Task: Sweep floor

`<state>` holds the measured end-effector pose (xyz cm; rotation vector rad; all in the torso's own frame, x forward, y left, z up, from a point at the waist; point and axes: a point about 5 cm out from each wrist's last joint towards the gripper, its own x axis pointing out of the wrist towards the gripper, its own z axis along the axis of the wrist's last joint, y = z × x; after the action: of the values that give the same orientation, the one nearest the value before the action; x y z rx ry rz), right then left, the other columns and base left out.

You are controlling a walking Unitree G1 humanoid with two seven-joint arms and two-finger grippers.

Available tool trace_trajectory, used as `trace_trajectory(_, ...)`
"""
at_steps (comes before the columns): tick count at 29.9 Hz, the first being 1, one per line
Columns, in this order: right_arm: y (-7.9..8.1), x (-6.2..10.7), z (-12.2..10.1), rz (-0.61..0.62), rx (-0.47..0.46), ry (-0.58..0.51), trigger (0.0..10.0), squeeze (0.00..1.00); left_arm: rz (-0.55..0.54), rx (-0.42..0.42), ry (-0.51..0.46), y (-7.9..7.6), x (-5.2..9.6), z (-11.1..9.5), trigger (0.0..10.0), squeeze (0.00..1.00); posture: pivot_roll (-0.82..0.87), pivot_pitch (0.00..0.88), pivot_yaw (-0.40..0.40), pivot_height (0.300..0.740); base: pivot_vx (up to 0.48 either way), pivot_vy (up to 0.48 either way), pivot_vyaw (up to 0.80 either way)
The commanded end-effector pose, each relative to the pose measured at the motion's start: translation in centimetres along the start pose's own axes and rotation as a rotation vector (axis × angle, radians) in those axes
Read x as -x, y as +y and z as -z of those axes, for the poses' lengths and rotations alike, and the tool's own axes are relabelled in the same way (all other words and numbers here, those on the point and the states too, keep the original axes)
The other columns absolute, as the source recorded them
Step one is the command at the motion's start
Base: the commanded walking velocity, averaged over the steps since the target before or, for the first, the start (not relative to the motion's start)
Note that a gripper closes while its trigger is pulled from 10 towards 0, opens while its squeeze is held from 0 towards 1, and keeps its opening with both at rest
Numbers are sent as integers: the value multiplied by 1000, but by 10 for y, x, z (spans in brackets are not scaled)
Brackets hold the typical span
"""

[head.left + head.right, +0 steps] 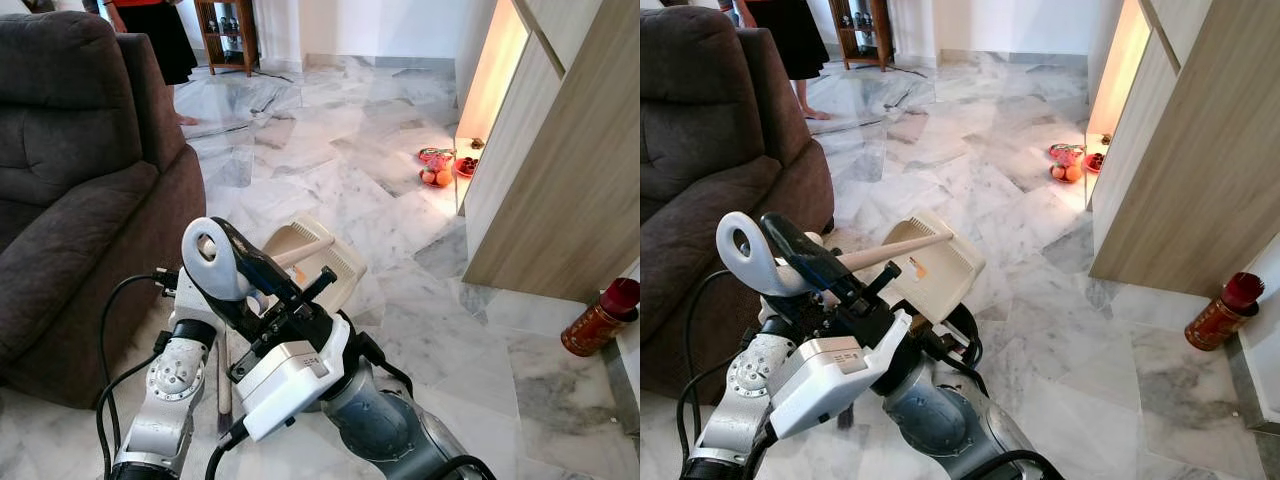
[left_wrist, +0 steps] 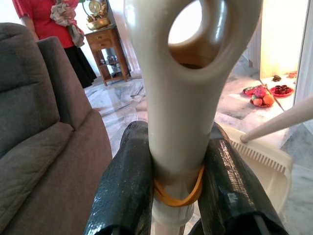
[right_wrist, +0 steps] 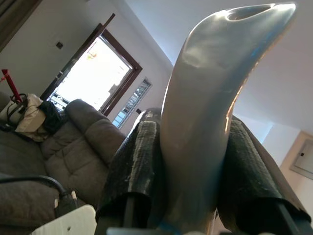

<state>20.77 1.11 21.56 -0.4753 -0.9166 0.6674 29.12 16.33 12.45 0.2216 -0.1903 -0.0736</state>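
Left gripper (image 2: 178, 181) clamps the broom handle (image 2: 183, 105); right gripper (image 3: 193, 166) clamps the dustpan handle (image 3: 205, 112); dustpan (image 1: 315, 258) beside sofa (image 1: 80, 190).

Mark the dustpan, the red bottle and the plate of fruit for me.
dustpan (image 1: 940, 265), right eye view, on its cream back panel.
red bottle (image 1: 598, 318), left eye view, on its body by the wooden cabinet.
plate of fruit (image 1: 436, 176), left eye view, on the oranges.
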Motion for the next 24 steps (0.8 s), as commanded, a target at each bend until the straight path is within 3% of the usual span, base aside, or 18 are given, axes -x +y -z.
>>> trace_trajectory(1, -6, -5, -7, 13, 36, -66, 10000, 0, -12, -39, -51, 5, -4, -8, 10000, 0, 181, 65, 52, 740, 0, 0, 0)
trace_trajectory(16, -33, -5, 19, 139, 91, 67, 10000, 0, -35, -47, -54, 10, -2, -9, 10000, 0, 163, 72, 45, 740, 0, 0, 0)
trace_trajectory(24, -56, 0, 33, 271, 58, 165, 10000, 0, -39, -51, -59, 12, -1, -9, 10000, 0, 166, 46, 42, 740, 0, 0, 0)
